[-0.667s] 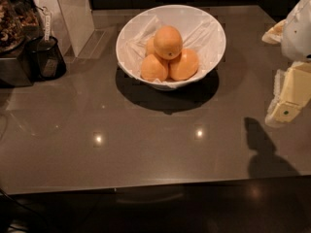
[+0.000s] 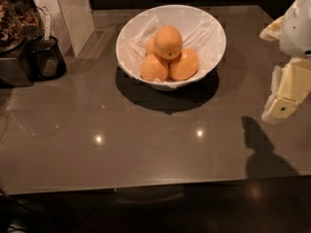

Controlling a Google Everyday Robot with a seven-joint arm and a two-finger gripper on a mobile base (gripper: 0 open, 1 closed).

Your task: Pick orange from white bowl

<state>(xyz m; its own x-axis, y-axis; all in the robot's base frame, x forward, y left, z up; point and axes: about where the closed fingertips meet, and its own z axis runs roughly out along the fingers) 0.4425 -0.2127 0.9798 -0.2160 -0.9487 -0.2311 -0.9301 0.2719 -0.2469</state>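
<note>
Orange [image 2: 168, 41] is sitting on top of three other oranges [image 2: 170, 66], in the middle of the white bowl [image 2: 214, 25], toward the back of the table [image 2: 146, 144]. Gripper [image 2: 278, 108] is hanging at the right edge of the view, above the table and well apart from the bowl. It is spread open. Orange is lying leftward in view and farther back from it. Being round, it is offering no long axis. The reach is likely needing to cross the rim and drop from above.

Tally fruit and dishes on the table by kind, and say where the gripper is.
Oranges: 4, all in the white bowl; the orange sits on top of three others.
Bowls: 1.
Total: 5.
The gripper hangs at the right edge, apart from the bowl.
</note>
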